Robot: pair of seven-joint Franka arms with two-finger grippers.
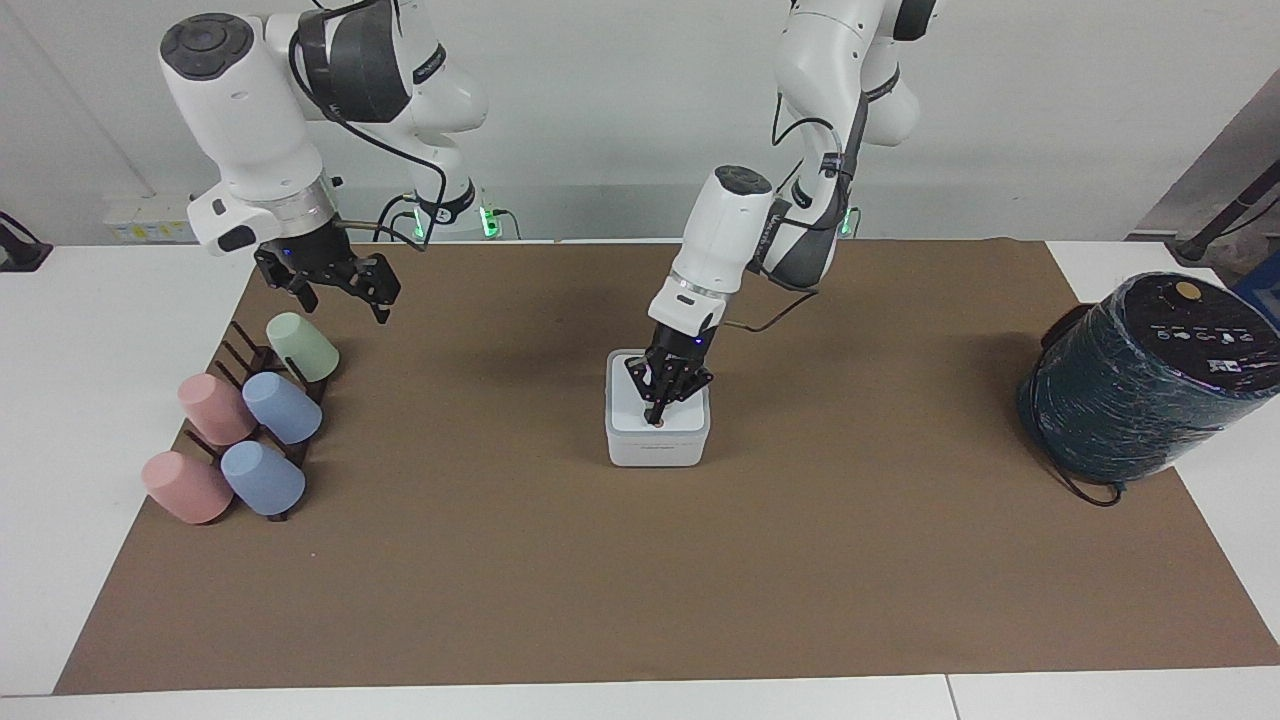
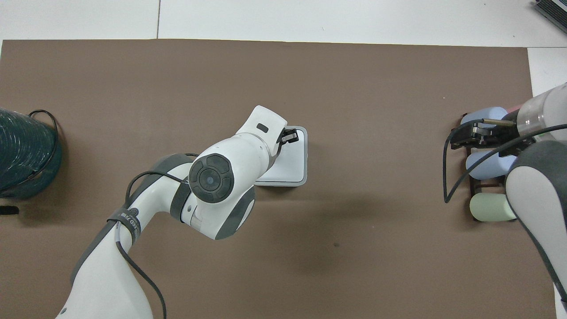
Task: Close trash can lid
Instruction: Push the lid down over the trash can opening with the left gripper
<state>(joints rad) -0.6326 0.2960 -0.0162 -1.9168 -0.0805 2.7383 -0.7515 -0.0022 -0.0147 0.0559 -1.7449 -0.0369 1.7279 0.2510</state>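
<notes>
The small white trash can (image 1: 657, 452) stands on the brown mat near the table's middle. Its square white lid (image 1: 684, 412) lies flat on the can, with no gap showing at the front. My left gripper (image 1: 656, 417) is shut, with its tips pressed on the lid at the orange-brown dot. In the overhead view the left arm covers part of the lid (image 2: 293, 165), and the left gripper (image 2: 289, 136) shows at the lid's edge farther from the robots. My right gripper (image 1: 343, 303) is open and waits in the air over the cup rack.
A dark rack (image 1: 262, 362) with pink, blue and green cups (image 1: 282, 407) lies at the right arm's end of the table. A large dark wrapped cylinder (image 1: 1150, 380) with a cable stands at the left arm's end. The brown mat (image 1: 640, 580) covers most of the table.
</notes>
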